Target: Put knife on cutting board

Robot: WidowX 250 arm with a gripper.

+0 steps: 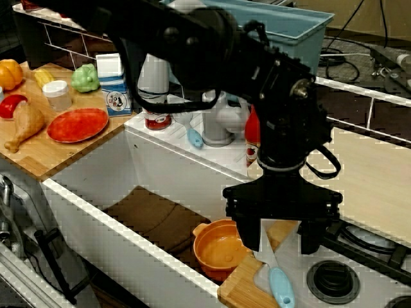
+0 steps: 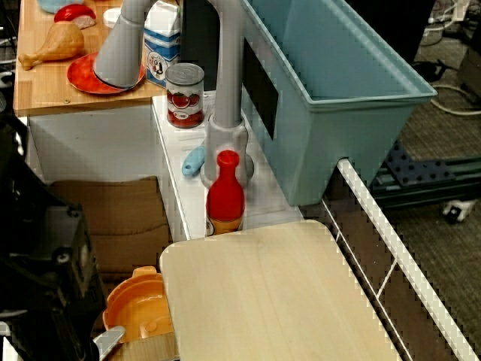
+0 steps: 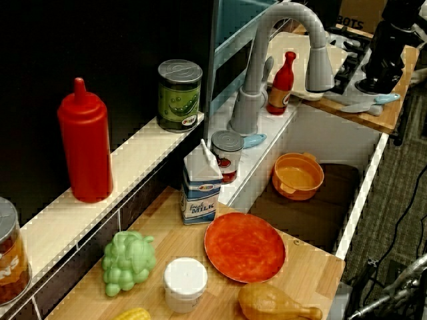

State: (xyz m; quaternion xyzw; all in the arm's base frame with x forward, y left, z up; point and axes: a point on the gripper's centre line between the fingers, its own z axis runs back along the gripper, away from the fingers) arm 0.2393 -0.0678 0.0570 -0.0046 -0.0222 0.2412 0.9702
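Pincer (image 1: 280, 247) straddles knife (image 1: 276, 276) — orange pot (image 1: 220, 249) beside.

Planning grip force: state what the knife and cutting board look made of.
Knife: likely moulded plastic; the rounded light-blue handle has a smooth, slightly glossy look, and the grey blade looks matte, not metallic. Cutting board: seems wood or wood-look laminate; pale cream, matte, with faint straight grain lines.

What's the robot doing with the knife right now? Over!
Gripper open, just above knife. Knife lies on brown board, not yet on cutting board. Orange pot sits close by in the sink.
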